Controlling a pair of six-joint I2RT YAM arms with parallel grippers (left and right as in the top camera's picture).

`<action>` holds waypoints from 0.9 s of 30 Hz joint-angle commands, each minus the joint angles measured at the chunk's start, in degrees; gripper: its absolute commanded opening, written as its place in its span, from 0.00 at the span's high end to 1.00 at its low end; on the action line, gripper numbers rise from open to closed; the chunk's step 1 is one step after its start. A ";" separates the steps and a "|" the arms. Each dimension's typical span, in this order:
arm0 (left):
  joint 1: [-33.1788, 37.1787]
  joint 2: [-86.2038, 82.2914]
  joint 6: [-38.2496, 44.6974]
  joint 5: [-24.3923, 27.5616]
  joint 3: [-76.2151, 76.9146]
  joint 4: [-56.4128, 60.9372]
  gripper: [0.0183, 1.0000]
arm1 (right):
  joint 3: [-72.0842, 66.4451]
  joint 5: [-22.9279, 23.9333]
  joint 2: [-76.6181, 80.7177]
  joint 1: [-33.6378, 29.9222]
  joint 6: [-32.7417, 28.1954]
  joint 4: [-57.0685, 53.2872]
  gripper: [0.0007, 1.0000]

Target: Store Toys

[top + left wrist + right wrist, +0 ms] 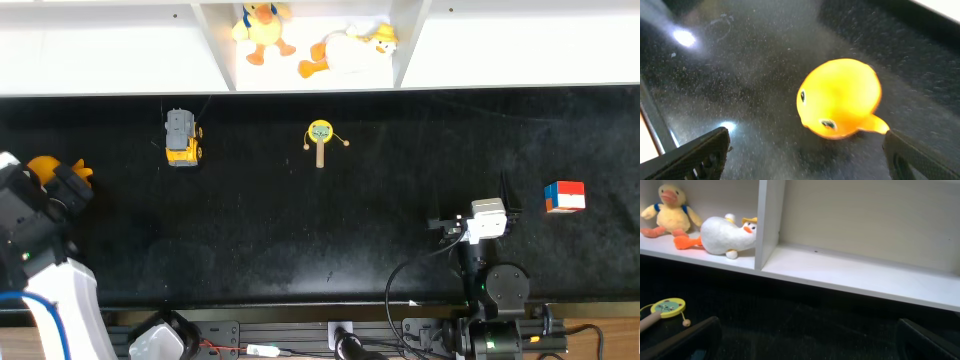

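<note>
A round orange toy (840,97) with small eyes lies on the black table, just beyond my left gripper (805,160), which is open with its fingers (695,155) spread wider than the toy. From above, the left gripper (62,190) hovers at the far left edge and partly covers the orange toy (42,168). A yellow and grey toy truck (182,136) and a small rattle drum (320,140) lie nearer the shelf. A coloured cube (564,197) sits at the right. My right gripper (487,220) is open, raised at the front right, holding nothing.
A white shelf (500,50) runs along the back. Its middle compartment holds a yellow plush duck (262,28) and a white plush duck (350,50). The right compartment (855,270) faces my right gripper (807,345). The rattle drum (665,309) lies off to its side.
</note>
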 commanded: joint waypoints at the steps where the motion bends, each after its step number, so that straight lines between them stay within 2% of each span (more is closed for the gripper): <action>1: 1.27 4.37 4.28 1.95 1.25 2.89 0.00 | -0.72 -0.39 -0.20 -0.33 -0.15 0.26 0.01; 4: 1.92 6.40 6.78 5.11 1.25 4.68 0.00 | -0.74 -0.39 -0.20 -0.33 -0.15 0.26 0.01; 9: 4.09 7.34 10.47 14.12 1.25 5.88 0.00 | -0.74 -0.39 -0.20 -0.33 -0.15 0.26 0.01; 16: 6.12 8.15 13.77 16.06 1.25 6.23 0.00 | -0.74 -0.39 -0.20 -0.33 -0.15 0.26 0.00; 21: 7.63 11.47 14.69 21.59 1.25 8.00 0.00 | -0.72 -0.39 -0.20 -0.33 -0.15 0.26 0.00; 27: 7.72 12.74 14.91 22.77 1.25 9.49 0.00 | -0.74 -0.39 -0.20 -0.33 -0.15 0.26 0.01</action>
